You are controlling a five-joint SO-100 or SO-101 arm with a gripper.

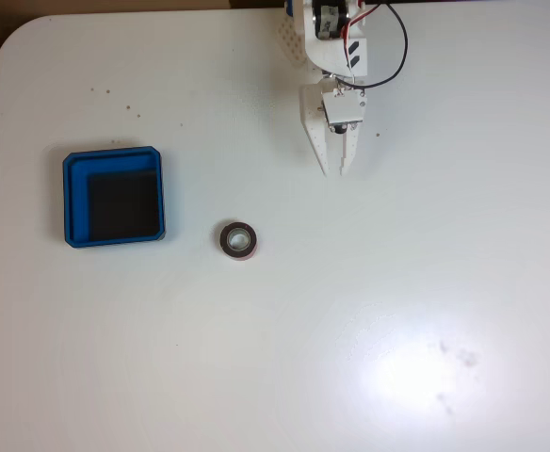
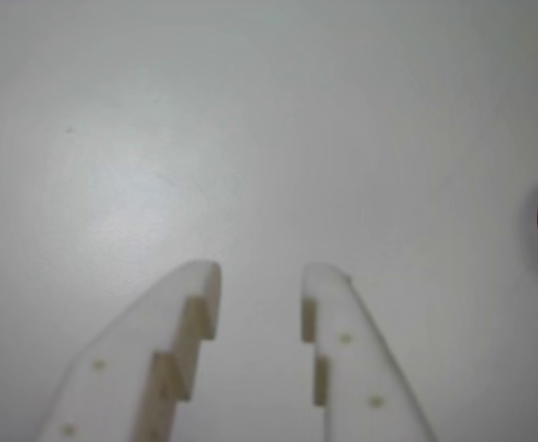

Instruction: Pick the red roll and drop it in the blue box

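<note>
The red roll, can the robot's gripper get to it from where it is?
Probably yes. The gripper hangs open over bare table, and nothing lies between it and the red roll. The blue box sits off to the side.

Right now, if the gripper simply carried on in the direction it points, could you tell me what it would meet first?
Most likely bare table: the gripper points down the overhead view, and the red roll lies off to the left of that line. Its height is unclear.
</note>
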